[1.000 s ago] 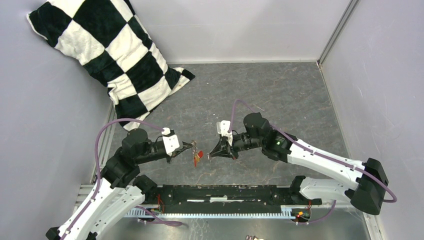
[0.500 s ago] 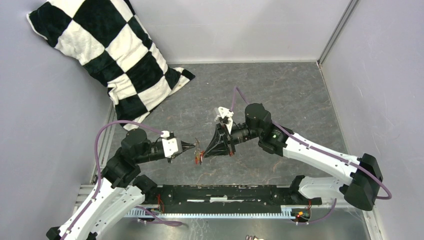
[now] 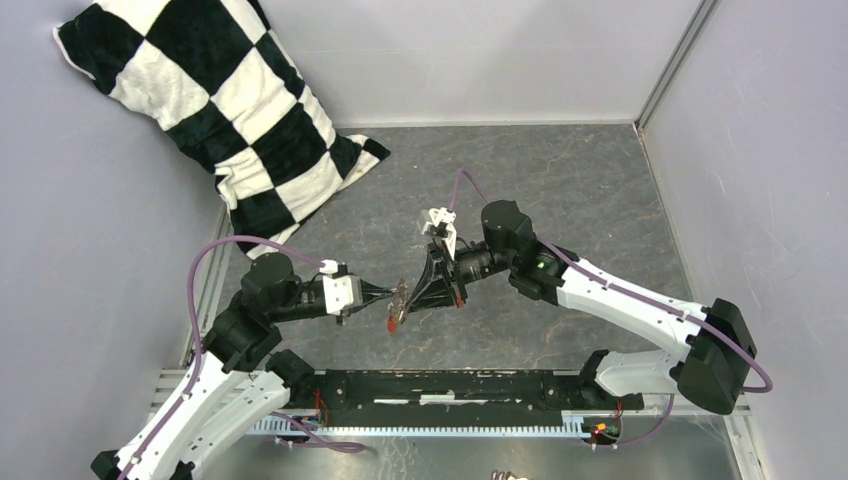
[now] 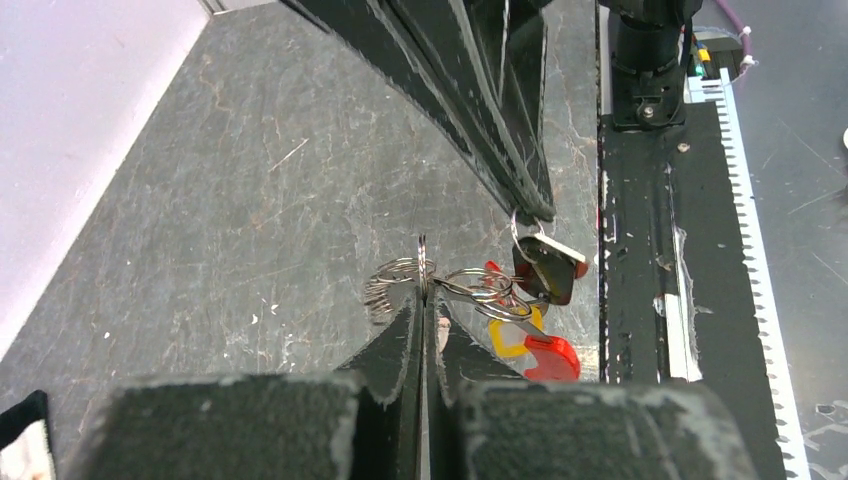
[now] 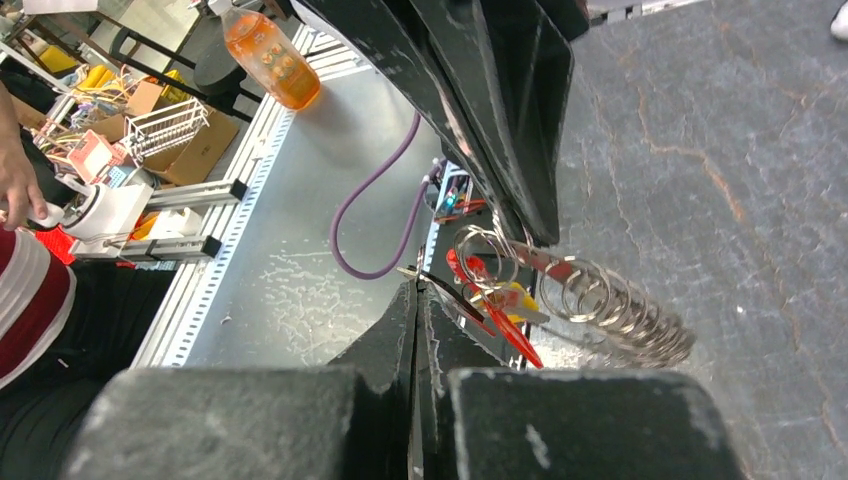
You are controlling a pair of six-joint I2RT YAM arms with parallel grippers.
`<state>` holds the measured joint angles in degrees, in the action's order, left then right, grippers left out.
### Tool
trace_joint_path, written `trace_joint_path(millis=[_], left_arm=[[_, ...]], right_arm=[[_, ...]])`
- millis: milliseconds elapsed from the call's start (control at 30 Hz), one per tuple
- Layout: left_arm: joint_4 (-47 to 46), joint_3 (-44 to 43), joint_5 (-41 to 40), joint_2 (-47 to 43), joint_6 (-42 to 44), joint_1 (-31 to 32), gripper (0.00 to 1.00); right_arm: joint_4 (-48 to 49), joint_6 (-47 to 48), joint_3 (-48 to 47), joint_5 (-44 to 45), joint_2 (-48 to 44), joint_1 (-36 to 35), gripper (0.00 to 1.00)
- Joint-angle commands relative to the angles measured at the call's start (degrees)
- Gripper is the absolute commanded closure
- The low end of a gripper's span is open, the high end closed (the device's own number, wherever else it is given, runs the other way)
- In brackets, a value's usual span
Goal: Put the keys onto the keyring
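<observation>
My left gripper point(image 4: 422, 296) is shut on the keyring point(image 4: 398, 272), a thin grey wire coil seen edge-on between its tips. A yellow-headed key point(image 4: 510, 338) and a red-headed key point(image 4: 552, 358) hang from the keyring's loops. My right gripper point(image 5: 415, 290) is shut on the black-headed key point(image 4: 545, 272), right beside those loops. In the right wrist view the keyring point(image 5: 610, 305) stretches out as a spring-like coil, with the red key point(image 5: 505, 328) under it. From above, the left gripper point(image 3: 392, 293) and right gripper point(image 3: 406, 303) meet tip to tip above the table.
A black-and-white checkered pillow point(image 3: 215, 110) leans in the back left corner. Grey walls point(image 3: 760, 150) close in the dark stone-patterned table point(image 3: 560, 180). The black mounting rail point(image 3: 450, 388) runs along the near edge.
The right gripper has swung left and rolled, bringing its tips up against the left gripper and the hanging keys. The left gripper has held almost still.
</observation>
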<state>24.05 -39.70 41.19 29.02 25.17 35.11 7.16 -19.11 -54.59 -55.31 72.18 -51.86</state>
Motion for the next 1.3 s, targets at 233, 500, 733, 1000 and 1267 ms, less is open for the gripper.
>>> trace_joint_path(millis=[233, 500, 733, 1000, 1267], left_arm=[[-2.7, -2.3, 2.7, 0.1, -0.2, -0.2, 0.98], [-1.8, -2.1, 2.8, 0.1, 1.7, -0.2, 0.98], [-1.4, -2.0, 2.8, 0.0, 2.0, -0.2, 0.98], [-1.4, -2.0, 2.6, 0.3, 1.7, -0.2, 0.98], [-0.1, -2.2, 2.6, 1.3, 2.0, -0.1, 0.98]], right_arm=[[-3.6, 0.1, -3.3, 4.0, 0.3, 1.4, 0.99], [-6.3, -0.3, -4.8, 8.5, 0.9, 1.4, 0.99], [-5.2, -1.5, -4.7, 9.6, 0.5, 1.5, 1.00], [-3.9, -2.3, -4.0, 10.2, -0.4, 1.4, 1.00], [-3.4, -2.3, -3.8, 11.5, -1.3, 1.4, 1.00]])
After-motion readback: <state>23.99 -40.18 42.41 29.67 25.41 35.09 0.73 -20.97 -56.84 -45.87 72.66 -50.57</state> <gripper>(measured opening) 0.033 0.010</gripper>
